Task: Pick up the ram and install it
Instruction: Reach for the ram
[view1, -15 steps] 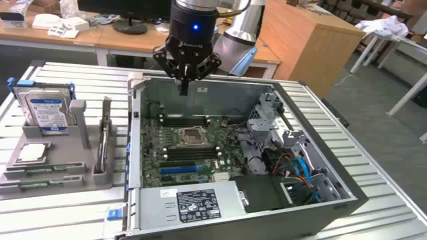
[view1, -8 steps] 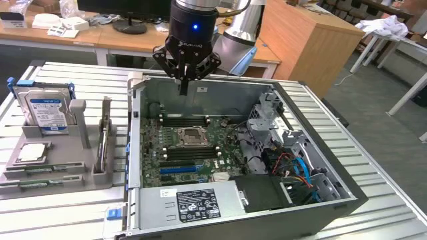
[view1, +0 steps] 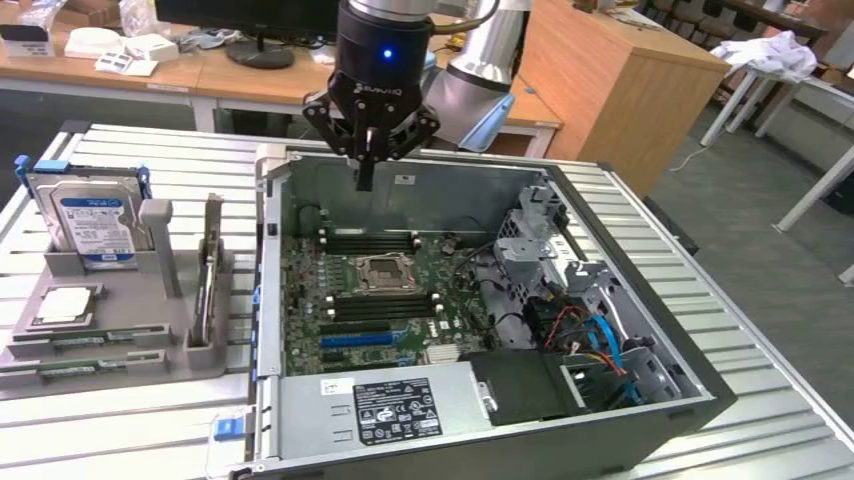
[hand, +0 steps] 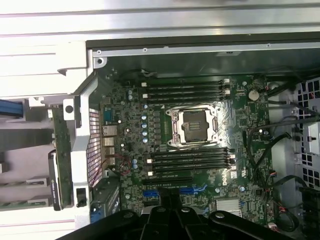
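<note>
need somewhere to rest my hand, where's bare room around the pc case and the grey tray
Bare slatted table: in front of the grey tray, at the exterior view's lower left, in a band beyond the tray, and beside the case on that view's right. Crowded: the tray, holding the hard drive and the ram, and the case interior below the gripper.

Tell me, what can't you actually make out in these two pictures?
- Label print on the hard drive: too small, exterior view.
- Chips on the ram: it stands edge-on in the grey holder, exterior view.
- Label print on the power supply: too small, exterior view.
- Metal drive cage: cut off by the picture's edge, wrist view.
</note>
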